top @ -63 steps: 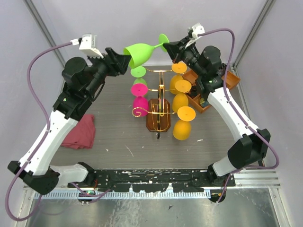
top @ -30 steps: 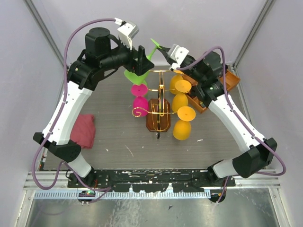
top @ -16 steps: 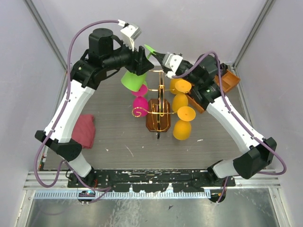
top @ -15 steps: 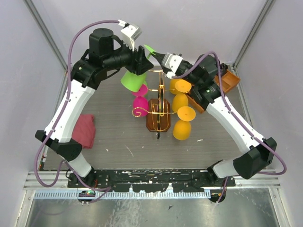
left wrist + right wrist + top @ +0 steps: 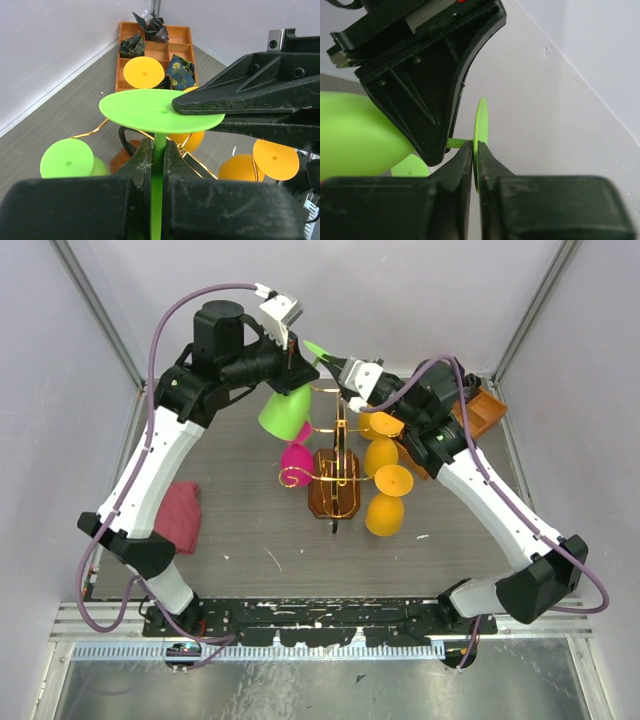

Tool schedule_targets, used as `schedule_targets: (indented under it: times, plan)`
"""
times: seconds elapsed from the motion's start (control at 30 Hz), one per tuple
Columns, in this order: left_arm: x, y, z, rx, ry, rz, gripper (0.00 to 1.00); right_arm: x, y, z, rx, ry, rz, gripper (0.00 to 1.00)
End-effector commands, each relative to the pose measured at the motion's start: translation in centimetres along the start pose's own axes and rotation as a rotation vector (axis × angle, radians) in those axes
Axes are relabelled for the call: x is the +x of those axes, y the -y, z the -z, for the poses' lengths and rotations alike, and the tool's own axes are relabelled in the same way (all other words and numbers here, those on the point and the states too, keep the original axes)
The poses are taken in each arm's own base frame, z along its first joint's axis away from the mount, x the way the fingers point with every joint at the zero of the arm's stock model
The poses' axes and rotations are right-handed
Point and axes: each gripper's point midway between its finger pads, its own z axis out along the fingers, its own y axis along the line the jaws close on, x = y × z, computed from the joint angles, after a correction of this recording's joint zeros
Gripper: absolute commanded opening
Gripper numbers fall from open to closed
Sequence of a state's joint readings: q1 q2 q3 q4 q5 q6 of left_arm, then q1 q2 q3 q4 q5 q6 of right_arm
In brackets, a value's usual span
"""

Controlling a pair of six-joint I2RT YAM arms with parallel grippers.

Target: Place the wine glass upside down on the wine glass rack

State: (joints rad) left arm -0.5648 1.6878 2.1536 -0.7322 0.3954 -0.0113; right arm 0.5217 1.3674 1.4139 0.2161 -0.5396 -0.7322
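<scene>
The green wine glass (image 5: 283, 412) hangs bowl-down over the back left of the gold wire wine glass rack (image 5: 340, 440). My left gripper (image 5: 300, 368) is shut on its thin stem (image 5: 159, 145), just under the round foot (image 5: 160, 110). My right gripper (image 5: 335, 362) comes in from the right, and its jaws pinch the edge of that foot (image 5: 481, 120) with barely any gap. In the right wrist view the bowl (image 5: 355, 135) shows at the left behind the left gripper's black fingers (image 5: 420, 100).
The rack's dark base (image 5: 335, 495) stands mid-table. A pink glass (image 5: 296, 460), orange glasses (image 5: 380, 455) and another green one (image 5: 67, 159) hang on it upside down. An orange-brown compartment tray (image 5: 475, 410) sits back right. A red cloth (image 5: 178, 515) lies at the left.
My left gripper has closed on the stem. The glass has swung from tilted to nearly bowl-down and sunk a little toward the rack. The right gripper has followed slightly to the left.
</scene>
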Motion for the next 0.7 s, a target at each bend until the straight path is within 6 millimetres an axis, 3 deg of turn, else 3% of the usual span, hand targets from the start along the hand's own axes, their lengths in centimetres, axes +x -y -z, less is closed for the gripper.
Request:
schedule_targets:
  times: [0.0,0.17,0.37,0.43,0.57,0.67]
  plan:
    - [0.7,-0.6,0.2,-0.032,-0.018,0.011,0.0,-4.2,4.4,1.5,0.169,0.072,0.099,0.22]
    - [-0.1,-2.8,1.3,-0.138,0.027,0.032,0.0,-4.1,4.7,2.1,0.197,0.054,0.098,0.47]
    - [-1.9,-7.2,4.8,-0.252,0.117,0.091,0.0,-3.3,4.6,2.6,0.21,0.009,0.073,0.6]
    - [-2.5,-7.5,6.0,-0.262,0.15,0.069,0.0,-2.6,4.8,2.6,0.226,-0.015,0.055,0.62]
    - [-3.6,-5.9,8.4,-0.241,0.241,-0.026,0.0,-1.3,5.4,2.3,0.274,-0.057,0.003,0.62]
    - [-2.9,-4.6,10.3,-0.235,0.272,-0.048,0.0,0.3,6.7,2.2,0.342,-0.123,-0.035,0.62]
